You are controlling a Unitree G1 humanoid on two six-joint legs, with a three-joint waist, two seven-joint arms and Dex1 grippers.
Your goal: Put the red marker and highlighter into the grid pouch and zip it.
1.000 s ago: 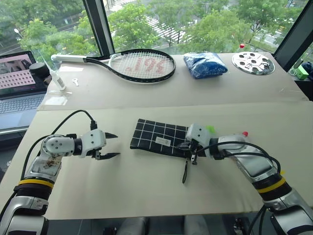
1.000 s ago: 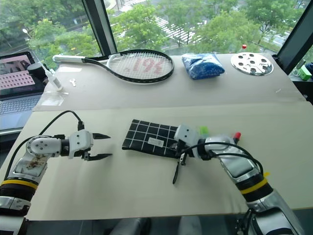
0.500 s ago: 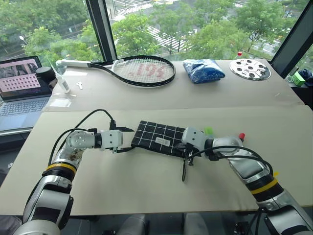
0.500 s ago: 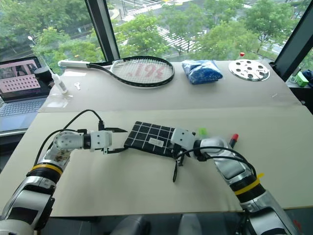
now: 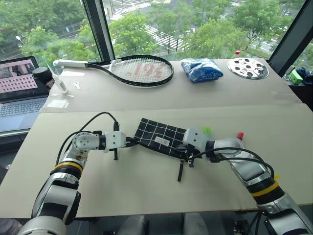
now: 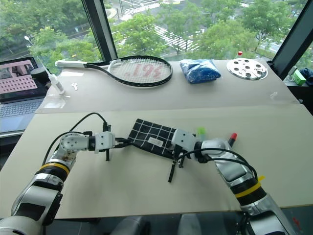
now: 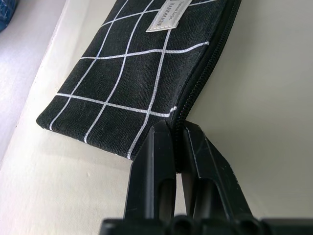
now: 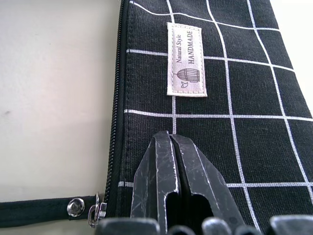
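The grid pouch (image 5: 161,137), black with thin white lines and a small white label (image 8: 185,59), lies flat in the middle of the table. My left gripper (image 5: 133,142) is shut on its near left corner, and the zipper edge (image 7: 191,93) runs in between the black fingers (image 7: 159,147). From the right, my right gripper (image 5: 188,153) rests shut on the pouch's fabric, beside the zipper pull cord (image 5: 180,171), with nothing seen between its fingers. Behind the right arm I see the highlighter's green cap (image 5: 209,130) and the red marker's tip (image 5: 239,135).
On the far table lie a tennis racket (image 5: 142,68), a blue wrinkled bag (image 5: 203,68) and a round metal disc (image 5: 247,67). A laptop (image 5: 17,83) and a white bottle (image 5: 58,81) stand at the far left.
My left gripper moved right to the pouch's left corner and went from open to shut on it. The right gripper stayed on the pouch. The camera shifted a little.
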